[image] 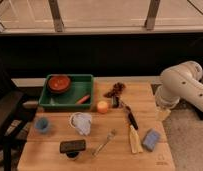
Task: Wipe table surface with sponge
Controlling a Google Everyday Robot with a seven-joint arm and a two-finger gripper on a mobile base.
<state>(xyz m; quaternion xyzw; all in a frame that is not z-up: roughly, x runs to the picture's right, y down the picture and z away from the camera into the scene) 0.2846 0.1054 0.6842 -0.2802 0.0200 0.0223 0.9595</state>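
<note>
We note the gripper (163, 113) off the right edge of the table surface (145, 95), jaws wide, holding nothing. Sponge (151, 140) near front-right corner, frontward and inward of gripper, lying slightly diagonal.

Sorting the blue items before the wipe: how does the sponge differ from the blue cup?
The sponge is a rectangular block lying near right; the blue cup is round, standing near left. The sponge is paler blue, the cup deeper. Both rest on the table surface, apart from the gripper beside the right edge.
</note>
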